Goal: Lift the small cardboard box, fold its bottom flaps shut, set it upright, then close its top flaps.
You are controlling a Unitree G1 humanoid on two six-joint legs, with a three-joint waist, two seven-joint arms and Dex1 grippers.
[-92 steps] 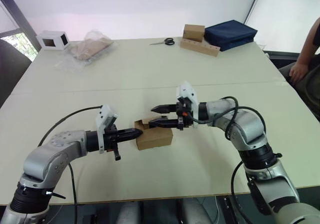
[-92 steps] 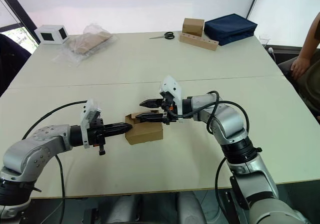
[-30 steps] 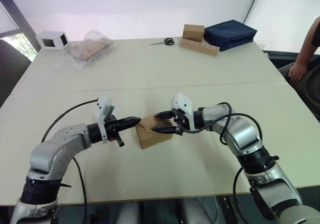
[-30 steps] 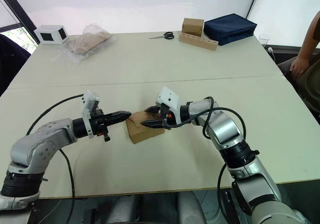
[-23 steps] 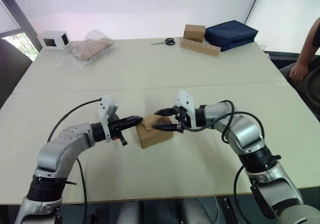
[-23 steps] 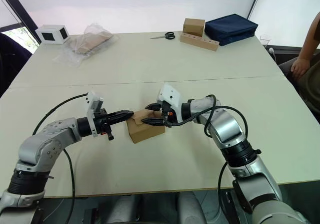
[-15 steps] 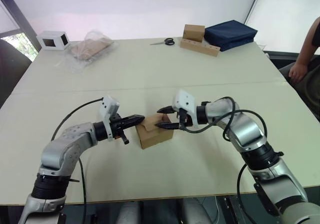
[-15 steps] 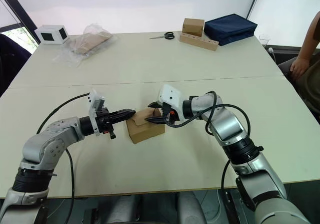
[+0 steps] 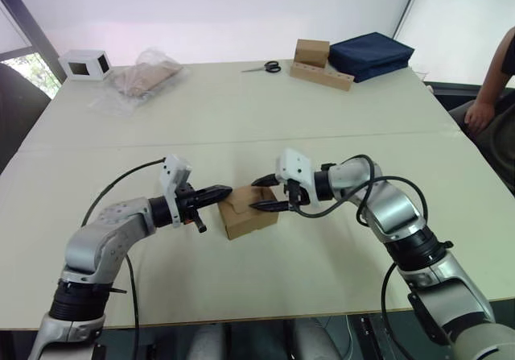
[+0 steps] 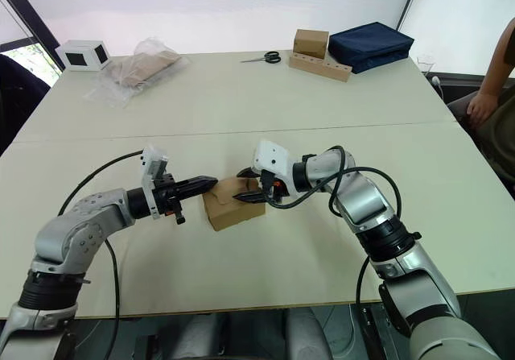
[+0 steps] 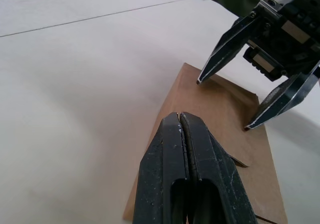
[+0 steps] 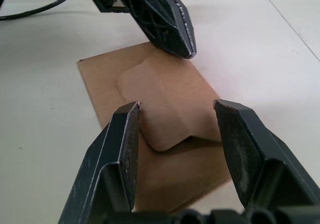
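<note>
The small cardboard box (image 9: 249, 219) stands on the table between my two arms. Its top flaps (image 12: 167, 101) lie folded down over the top face; the rounded tab's end sits slightly raised. My left gripper (image 9: 228, 191) is shut and empty, its tip at the box's top left edge, touching or just above it. My right gripper (image 9: 260, 195) is open over the box's right side, one fingertip on each side of the raised tab end. In the right wrist view my right gripper (image 12: 176, 105) straddles the tab, with the left gripper (image 12: 184, 49) opposite.
At the far left stand a white box with black windows (image 9: 84, 64) and a plastic bag (image 9: 145, 76). Scissors (image 9: 264, 68), a brown box with a holed strip (image 9: 320, 64) and a navy bag (image 9: 370, 54) lie at the far right. A person's arm (image 9: 489, 94) shows at the right edge.
Three seconds ago the box's flaps stood open on its left side; now they lie down and the box has turned slightly. Both grippers closed in over the box top. Little moved in the last half second.
</note>
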